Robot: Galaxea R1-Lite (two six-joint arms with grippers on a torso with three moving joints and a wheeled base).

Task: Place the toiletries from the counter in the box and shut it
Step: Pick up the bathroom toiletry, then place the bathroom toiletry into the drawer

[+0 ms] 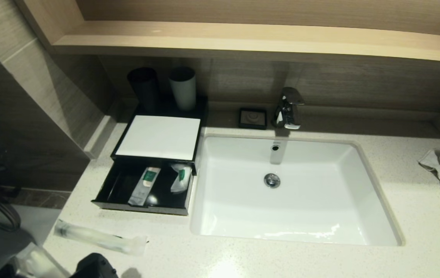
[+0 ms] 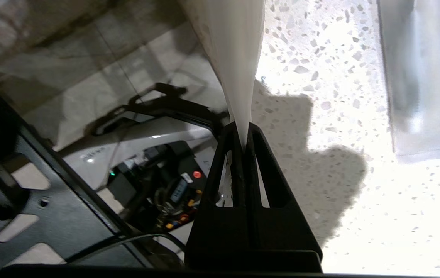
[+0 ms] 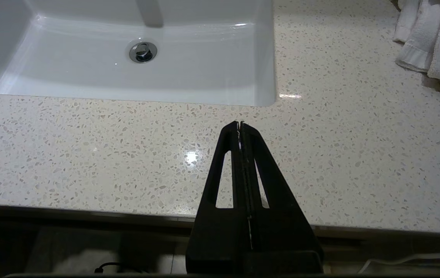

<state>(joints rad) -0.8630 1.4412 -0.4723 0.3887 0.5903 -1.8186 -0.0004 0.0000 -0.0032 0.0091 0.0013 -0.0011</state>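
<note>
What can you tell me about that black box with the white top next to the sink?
The box is low, black and rectangular, with a flat white panel on top. It sits on the speckled counter left of the basin, with two tall cups on the back of its top. Its drawer is pulled open toward the camera, and two translucent packets with green labels lie inside on the glossy black bottom. Nothing grips it.
</note>
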